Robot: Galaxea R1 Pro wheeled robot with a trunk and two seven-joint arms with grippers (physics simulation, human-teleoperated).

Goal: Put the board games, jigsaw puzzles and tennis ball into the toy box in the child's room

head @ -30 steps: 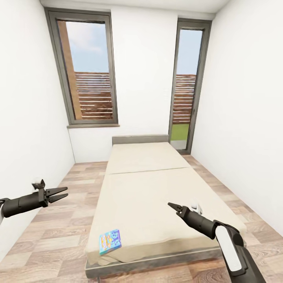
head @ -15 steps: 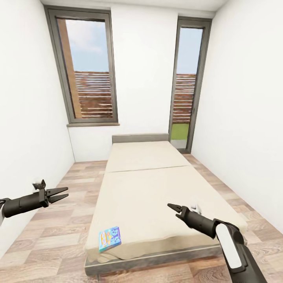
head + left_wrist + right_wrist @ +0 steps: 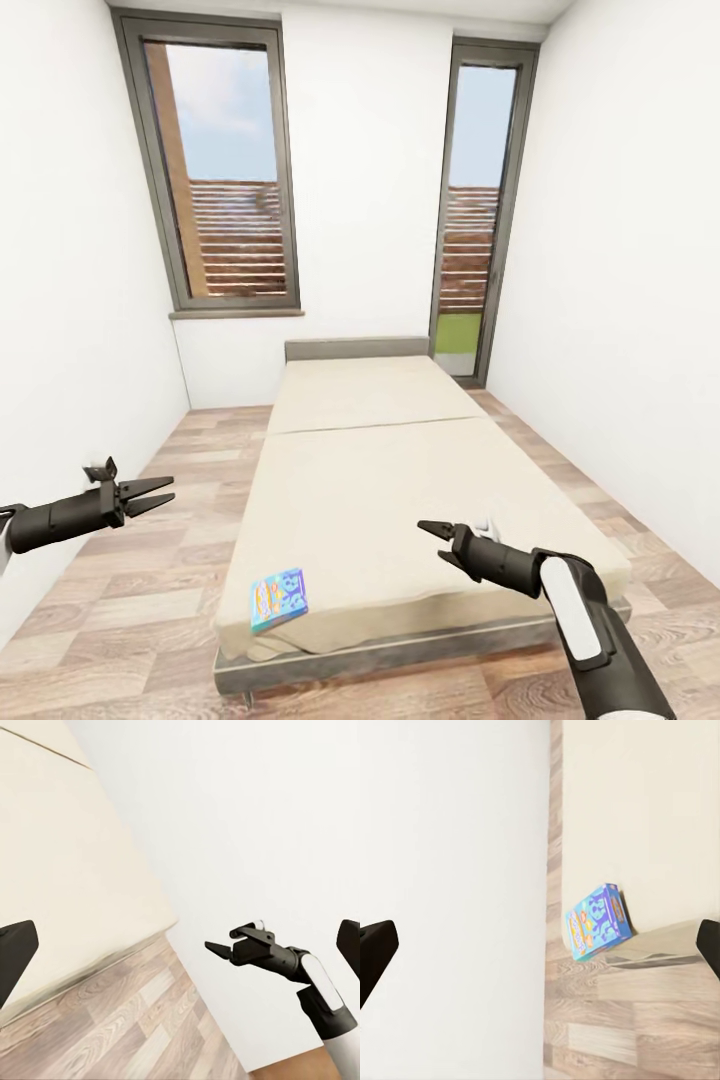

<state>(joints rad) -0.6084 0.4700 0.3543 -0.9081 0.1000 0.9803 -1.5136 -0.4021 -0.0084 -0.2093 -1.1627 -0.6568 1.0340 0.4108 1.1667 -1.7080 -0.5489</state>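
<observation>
End effectors, left (image 3: 160,494) and right (image 3: 432,529), spread empty; board game (image 3: 278,599) on bed (image 3: 380,470).

Bed (image 3: 400,470) fills mid-room, head end against the far wall between the windows. Mattress top bare and open from above, save one board game (image 3: 279,599) at the near left corner, just inside the edge. Wood floor (image 3: 130,560) strip runs along the bed's left side up to the left wall; a narrower strip on the right. Left gripper (image 3: 150,494) hangs over the left strip, apart from mattress and wall. Right gripper (image 3: 432,529) sits above the near right mattress, nothing around its jaws.
</observation>
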